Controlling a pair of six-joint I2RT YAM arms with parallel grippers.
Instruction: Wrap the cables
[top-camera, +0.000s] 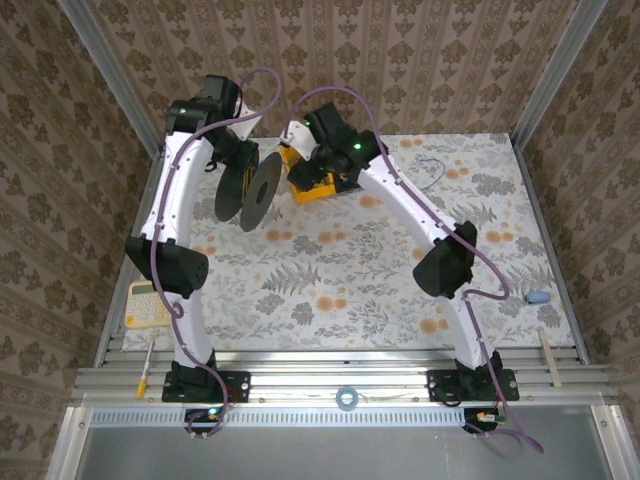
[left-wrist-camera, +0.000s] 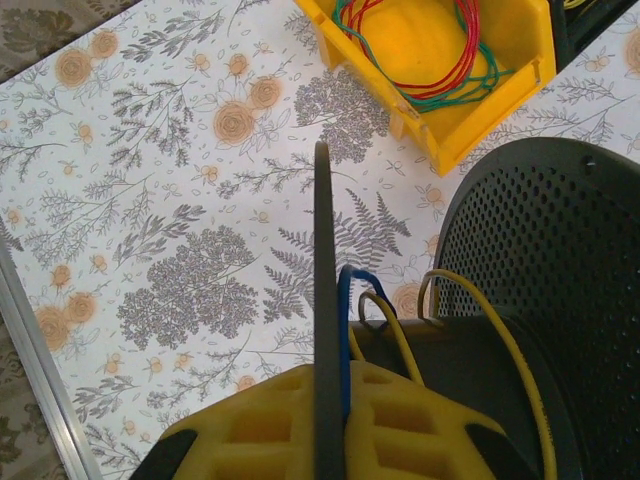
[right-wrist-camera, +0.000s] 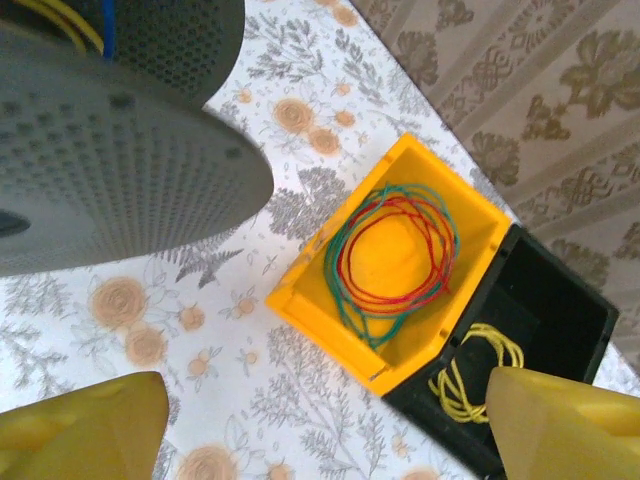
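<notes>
Spool (left-wrist-camera: 560, 250), clamped by one flange in the closed left end effector (left-wrist-camera: 325, 400), carries blue cable (left-wrist-camera: 345, 300) and yellow cable (left-wrist-camera: 505, 345) on its hub. Right end effector (right-wrist-camera: 325, 395), fingers wide apart and empty, hangs over the black bin (right-wrist-camera: 560, 300). The loose yellow coil (right-wrist-camera: 475, 370) lies directly below, nearer its right finger, so it is probably the right arm's next pick.

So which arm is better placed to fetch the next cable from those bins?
The right one. The right gripper hangs open above the yellow bin and black bin, where loose cables lie coiled. The left gripper is shut on the reel, so it looks busy.
</notes>
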